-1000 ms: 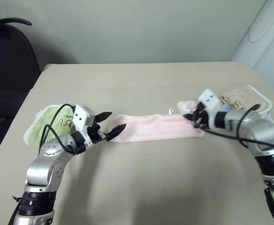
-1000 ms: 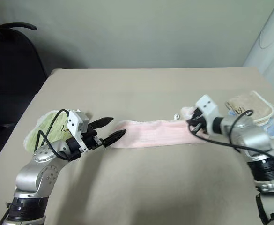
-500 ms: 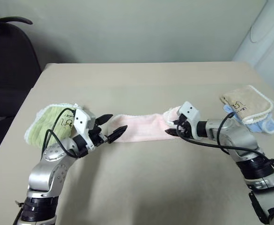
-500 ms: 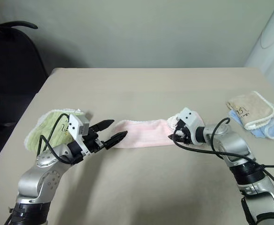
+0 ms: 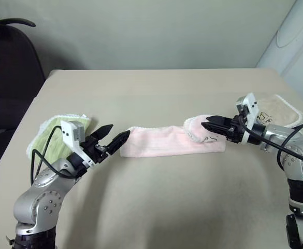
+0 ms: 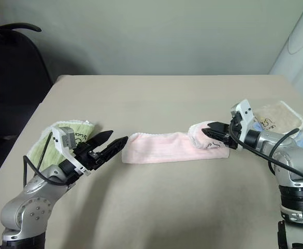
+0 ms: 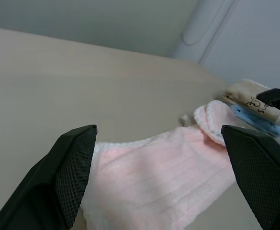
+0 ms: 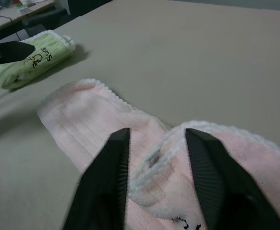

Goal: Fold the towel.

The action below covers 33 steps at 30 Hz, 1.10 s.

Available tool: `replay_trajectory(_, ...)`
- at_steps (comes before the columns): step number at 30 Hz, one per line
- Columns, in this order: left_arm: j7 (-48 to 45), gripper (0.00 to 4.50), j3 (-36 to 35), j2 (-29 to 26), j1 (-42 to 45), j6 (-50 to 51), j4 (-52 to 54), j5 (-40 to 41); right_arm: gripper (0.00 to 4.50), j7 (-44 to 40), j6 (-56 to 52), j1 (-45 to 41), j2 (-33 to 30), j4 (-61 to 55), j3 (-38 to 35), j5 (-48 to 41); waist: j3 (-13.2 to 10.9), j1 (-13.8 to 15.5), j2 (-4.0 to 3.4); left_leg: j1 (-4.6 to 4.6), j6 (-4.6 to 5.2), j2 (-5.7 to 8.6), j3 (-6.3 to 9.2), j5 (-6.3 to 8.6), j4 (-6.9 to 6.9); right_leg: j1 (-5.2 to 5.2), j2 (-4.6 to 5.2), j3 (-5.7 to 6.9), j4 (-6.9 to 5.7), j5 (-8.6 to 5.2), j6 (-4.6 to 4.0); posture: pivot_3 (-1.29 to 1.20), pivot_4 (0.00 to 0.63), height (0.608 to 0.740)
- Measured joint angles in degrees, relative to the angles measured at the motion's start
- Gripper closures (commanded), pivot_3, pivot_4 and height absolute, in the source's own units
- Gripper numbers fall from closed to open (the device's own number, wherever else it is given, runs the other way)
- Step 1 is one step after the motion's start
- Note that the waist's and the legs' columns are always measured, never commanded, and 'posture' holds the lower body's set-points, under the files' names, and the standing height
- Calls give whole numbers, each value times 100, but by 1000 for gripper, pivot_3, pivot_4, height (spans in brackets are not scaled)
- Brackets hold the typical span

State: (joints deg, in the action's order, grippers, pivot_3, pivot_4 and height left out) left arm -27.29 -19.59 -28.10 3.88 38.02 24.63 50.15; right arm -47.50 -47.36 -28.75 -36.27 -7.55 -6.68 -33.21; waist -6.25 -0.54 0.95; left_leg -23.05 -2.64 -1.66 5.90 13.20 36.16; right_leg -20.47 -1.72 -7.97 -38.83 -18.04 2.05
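Our left end effector (image 5: 115,136) hovered with its black fingers spread wide and empty, just beside the left end of the pale pink terry towel with white stitched edging (image 5: 164,141). Our right end effector (image 5: 209,124) stood parted above the towel's folded-over right corner, grasping nothing. The towel lay mid-desk (image 5: 156,202); its dark print was unreadable. The green folded towel (image 8: 32,60) read "Sugar".
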Motion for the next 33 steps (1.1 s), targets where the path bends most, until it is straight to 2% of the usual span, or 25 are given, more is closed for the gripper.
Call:
replay_trajectory(2,250,0,-17,70,64,134,8,221,4486,163,429,-236,265,692,322,445,1,-6,1,8,3,0,0,1,1,5,0,-1,-2,0,0,0,150,740)
replay_trajectory(7,737,0,-24,139,85,406,58,631,4486,248,1816,-297,522,2229,1329,1712,-1,30,1,6,5,0,5,3,-4,1,4,6,-8,2,-3,0,150,740)
replay_trajectory(11,1134,0,-43,149,-74,610,227,876,4486,227,2905,-305,649,2792,1625,2230,12,4,15,40,21,-3,4,16,-2,37,3,8,0,3,-4,0,150,740)
replay_trajectory(14,1452,0,-78,166,-412,754,462,1201,4486,185,3155,-300,727,2944,1552,2232,12,-1,19,78,27,-2,2,30,-4,81,3,6,15,2,-4,0,150,740)
replay_trajectory(21,2463,0,-221,195,-1028,924,955,2292,4486,20,3070,-279,744,2712,1194,1977,-3,20,13,75,-2,-2,-1,17,-9,79,2,6,25,1,-5,0,150,740)
replay_trajectory(27,3942,0,-184,229,-1325,904,1042,3485,4486,-129,3023,-288,758,2353,965,1712,-9,27,9,76,-5,-1,-3,16,-9,79,0,5,27,1,-6,0,150,740)
replay_trajectory(33,5505,0,253,413,-1280,628,821,4428,4486,-159,2815,-331,860,2053,708,1391,-14,29,7,76,-8,-1,-4,14,-9,77,-2,5,27,1,-6,0,150,740)
